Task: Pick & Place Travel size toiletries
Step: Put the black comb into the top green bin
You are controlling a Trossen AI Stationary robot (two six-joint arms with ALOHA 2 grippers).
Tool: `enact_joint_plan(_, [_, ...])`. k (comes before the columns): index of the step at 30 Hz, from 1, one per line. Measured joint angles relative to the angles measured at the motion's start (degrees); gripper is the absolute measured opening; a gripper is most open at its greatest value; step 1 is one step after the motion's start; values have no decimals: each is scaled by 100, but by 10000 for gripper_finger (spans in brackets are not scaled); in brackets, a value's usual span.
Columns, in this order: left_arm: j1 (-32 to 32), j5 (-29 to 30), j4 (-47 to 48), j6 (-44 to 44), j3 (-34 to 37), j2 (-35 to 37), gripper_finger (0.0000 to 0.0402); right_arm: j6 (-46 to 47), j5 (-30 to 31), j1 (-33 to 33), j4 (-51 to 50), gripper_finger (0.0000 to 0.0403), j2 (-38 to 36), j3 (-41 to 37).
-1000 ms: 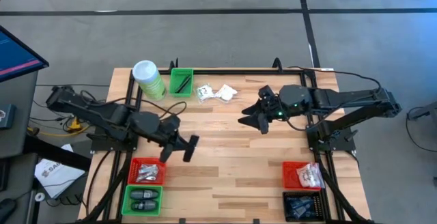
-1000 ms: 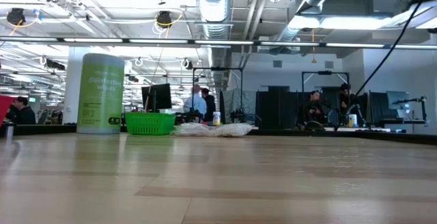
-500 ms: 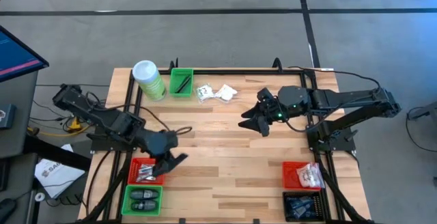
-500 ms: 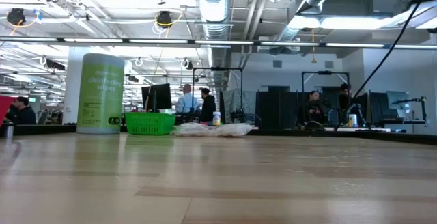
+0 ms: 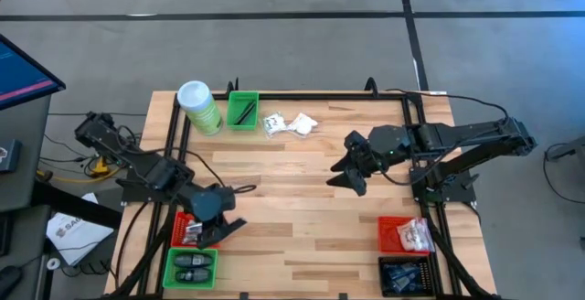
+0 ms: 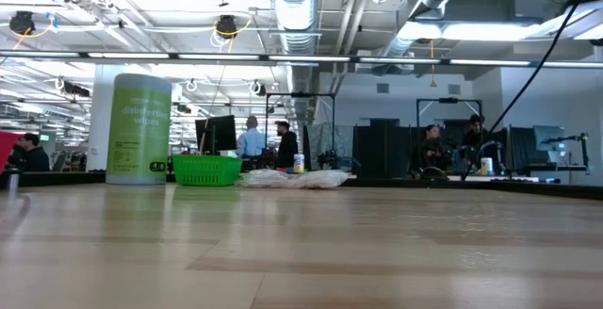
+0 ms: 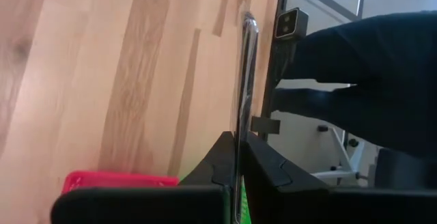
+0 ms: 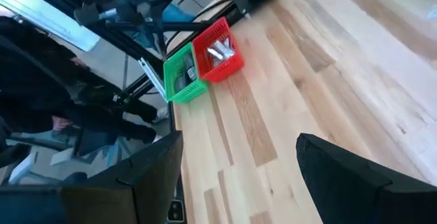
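One slim silvery packet (image 7: 243, 101), edge-on between closed end effector fingers (image 7: 270, 166)

The high view looks straight down on the whole table (image 5: 302, 199) from well above. The low view sits at tabletop height, facing level across the wood toward the canister (image 6: 140, 128) and green bin (image 6: 206, 170) at the far edge, both also in the high view. The left wrist camera looks steeply down on the tabletop; the right wrist camera looks slantwise across it.
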State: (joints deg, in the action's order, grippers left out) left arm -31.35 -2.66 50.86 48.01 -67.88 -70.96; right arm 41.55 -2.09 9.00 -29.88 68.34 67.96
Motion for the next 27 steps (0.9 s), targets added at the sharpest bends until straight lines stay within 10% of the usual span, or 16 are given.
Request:
enact_joint_plan(9, [909,1343,395,-27,-26,57,1,-106,382,26,34,276,0,0])
enact_joint_plan(17, [2827,1253,430,-862,-26,-31,1,-299,579,-90,36,276,0,0])
enact_joint_plan(27, [4790,1652,892,-2389,-1665,-1790,1,-771,316,-678,34,276,-4,0])
